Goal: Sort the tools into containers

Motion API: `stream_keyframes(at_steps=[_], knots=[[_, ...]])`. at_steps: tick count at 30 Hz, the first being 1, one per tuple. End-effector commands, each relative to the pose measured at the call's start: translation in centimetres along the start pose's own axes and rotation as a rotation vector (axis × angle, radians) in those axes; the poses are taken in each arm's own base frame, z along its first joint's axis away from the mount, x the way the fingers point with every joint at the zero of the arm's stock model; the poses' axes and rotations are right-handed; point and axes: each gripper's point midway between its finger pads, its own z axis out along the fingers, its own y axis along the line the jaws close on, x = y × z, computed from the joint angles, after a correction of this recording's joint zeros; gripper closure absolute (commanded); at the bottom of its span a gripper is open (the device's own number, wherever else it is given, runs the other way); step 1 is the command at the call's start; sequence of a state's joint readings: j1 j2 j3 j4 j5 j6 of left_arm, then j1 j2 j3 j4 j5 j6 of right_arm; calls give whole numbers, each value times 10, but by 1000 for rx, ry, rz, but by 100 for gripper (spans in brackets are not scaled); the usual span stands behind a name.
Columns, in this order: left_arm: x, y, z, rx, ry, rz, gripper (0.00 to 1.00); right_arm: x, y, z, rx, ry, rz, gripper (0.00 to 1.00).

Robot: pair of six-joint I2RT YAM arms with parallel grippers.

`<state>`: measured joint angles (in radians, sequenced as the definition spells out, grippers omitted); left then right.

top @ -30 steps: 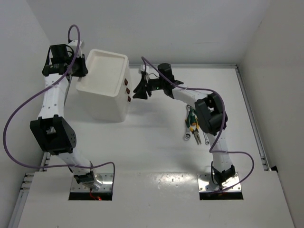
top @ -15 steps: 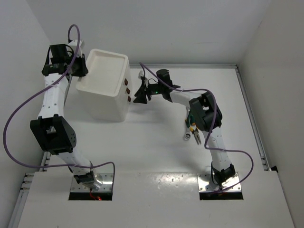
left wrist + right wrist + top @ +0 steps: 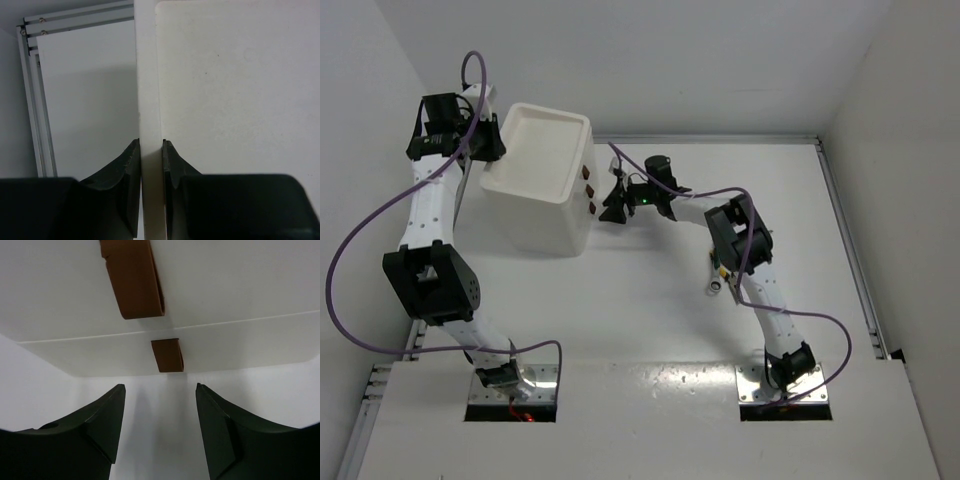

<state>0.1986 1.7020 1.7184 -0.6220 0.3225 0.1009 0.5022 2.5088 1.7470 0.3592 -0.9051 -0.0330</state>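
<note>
Moved: right arm's elbow sits further left in the top view than a second ago, and its forearm covers more of the tools [image 3: 717, 286]. The right gripper [image 3: 613, 207] has slipped a little lower in the frame along the front of the cabinet [image 3: 535, 215]. Left arm and cabinet are where they were.
Cabinet: white boxy plastic, upper left of centre in the top view, standing on the white table [image 3: 650, 310].
Top tray [image 3: 542, 150]: shallow, recessed, with a raised rim, on the cabinet's top.
Drawer handles [image 3: 588, 190]: three, small and red-brown, in a column on the cabinet side facing right.
Drawers: white fronts with thin flush seams in the right wrist view, so they look closed. Two handles show there, a large one at the top edge and a smaller one at centre.
Tools: a small heap on the table right of centre, mostly hidden beneath the right forearm. A silver wrench end and a bit of yellow handle show; the rest cannot be told.
Tools versus right gripper: well apart, the heap lying lower right of it.
Right gripper: fingers spread apart, pointing at the handles, just beside the cabinet front without touching. The smaller handle lines up with the gap.
Left gripper [image 3: 150, 145]: at the cabinet's upper left, clamped on its thin upright wall edge, one dark finger pressed on either side.
</note>
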Motion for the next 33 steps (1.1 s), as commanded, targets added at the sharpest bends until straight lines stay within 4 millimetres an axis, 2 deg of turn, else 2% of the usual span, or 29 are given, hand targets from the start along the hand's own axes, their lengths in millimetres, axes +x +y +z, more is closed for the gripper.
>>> stream_keyframes(at_steps=[1,2,3,10,14,15,16,17,20,22,24,25,26,28,30,32,33], knots=[[55,-26,19,138,166,-56,100,-43,-1,11,-27,-92,-110,41],[55,-26,19,138,166,-56,100,-52,2,16,-35,-102,-128,41],[55,-26,19,138,166,-56,100,-47,1,18,-36,-98,-115,41],[55,-26,19,138,166,-56,100,-53,1,33,-46,-112,-141,41],[56,-24,19,129,168,-55,100,-47,2,40,-48,-90,-116,41],[56,-24,19,129,168,-55,100,-53,-1,40,-38,-98,-126,41],[56,-24,19,129,168,-55,100,-48,-2,41,-40,-82,-117,41],[56,-24,19,129,168,-55,100,-56,-5,41,-29,-86,-122,42],[56,-24,19,129,168,-55,100,-43,-1,46,-34,-53,-112,43],[56,-24,19,129,168,-55,100,-49,4,47,-32,-59,-125,43],[56,-24,19,129,168,-55,100,-45,5,47,-33,-53,-118,49],[53,-24,16,128,159,-51,100,-51,4,47,-32,-59,-134,53],[53,-24,16,128,159,-51,100,-43,4,48,-34,-45,-116,56],[53,-24,16,128,159,-51,100,-50,1,48,-24,-48,-130,60],[53,-24,16,128,159,-51,100,-49,1,48,-25,-42,-123,77],[53,-23,16,119,161,-51,100,-42,2,48,-26,-39,-119,98],[53,-23,16,119,161,-51,100,-44,3,47,-25,-44,-125,100]])
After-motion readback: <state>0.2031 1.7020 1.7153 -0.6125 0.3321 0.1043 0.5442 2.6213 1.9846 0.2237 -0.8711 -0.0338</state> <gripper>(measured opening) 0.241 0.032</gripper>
